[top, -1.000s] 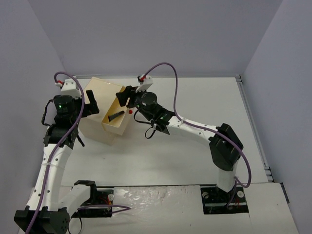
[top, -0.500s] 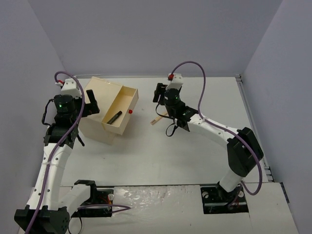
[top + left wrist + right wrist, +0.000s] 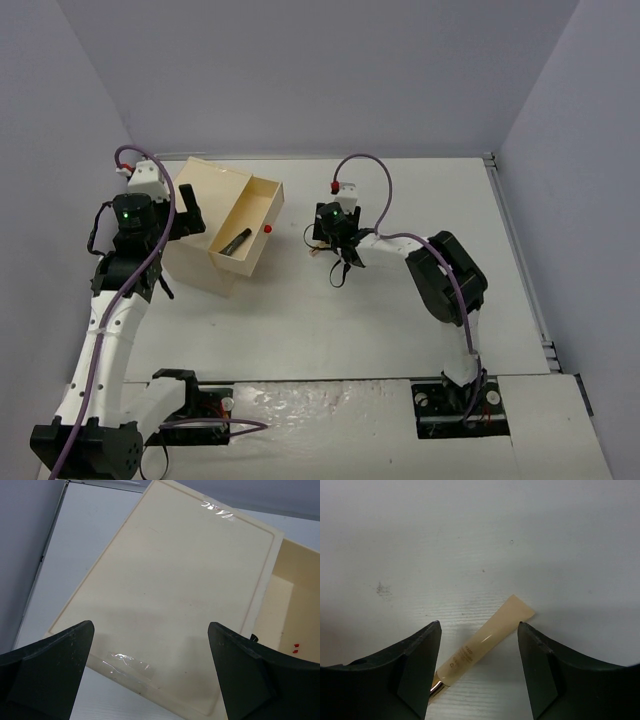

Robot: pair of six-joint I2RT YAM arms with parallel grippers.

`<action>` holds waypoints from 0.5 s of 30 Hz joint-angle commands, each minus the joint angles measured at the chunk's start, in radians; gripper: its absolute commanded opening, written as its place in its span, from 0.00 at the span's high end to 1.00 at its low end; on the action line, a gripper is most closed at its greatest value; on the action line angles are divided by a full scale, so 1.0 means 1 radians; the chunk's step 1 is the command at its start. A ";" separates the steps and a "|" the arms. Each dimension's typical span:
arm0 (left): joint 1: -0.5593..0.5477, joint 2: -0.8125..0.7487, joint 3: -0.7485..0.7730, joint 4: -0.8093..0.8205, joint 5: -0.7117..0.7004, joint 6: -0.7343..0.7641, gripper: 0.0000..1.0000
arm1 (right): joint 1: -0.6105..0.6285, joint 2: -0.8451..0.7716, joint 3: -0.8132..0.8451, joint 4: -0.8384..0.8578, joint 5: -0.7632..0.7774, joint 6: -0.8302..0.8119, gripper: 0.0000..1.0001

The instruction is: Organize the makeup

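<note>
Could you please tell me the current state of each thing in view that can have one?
drawer of the wooden box: pulled open.
black tube: lying inside the drawer.
beige tube: lying flat on the table, not gripped.
left gripper: open, above the box top.
right gripper: open, one finger on each side of the beige tube.

One each: box (image 3: 215,186), black tube (image 3: 236,241), beige tube (image 3: 487,641)

The desk (image 3: 330,320) before me is white and matte, with a faint grain and a few small dark specks (image 3: 382,588). Three plain lilac-grey walls close it in: the back wall (image 3: 320,70), the left wall (image 3: 50,150) and the right wall (image 3: 590,150). A thin metal rail (image 3: 516,250) runs along the desk's right edge. The light is even and the shadows are soft.
</note>
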 commanded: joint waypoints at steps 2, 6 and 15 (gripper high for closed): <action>0.005 -0.003 0.042 0.042 0.004 -0.006 0.03 | 0.006 0.052 0.069 0.021 0.025 0.049 0.43; 0.005 -0.003 0.042 0.042 0.004 -0.005 0.03 | 0.007 0.077 0.066 -0.011 0.032 0.052 0.48; 0.005 0.002 0.042 0.044 0.004 -0.006 0.03 | -0.005 -0.008 -0.042 -0.018 0.036 0.021 0.92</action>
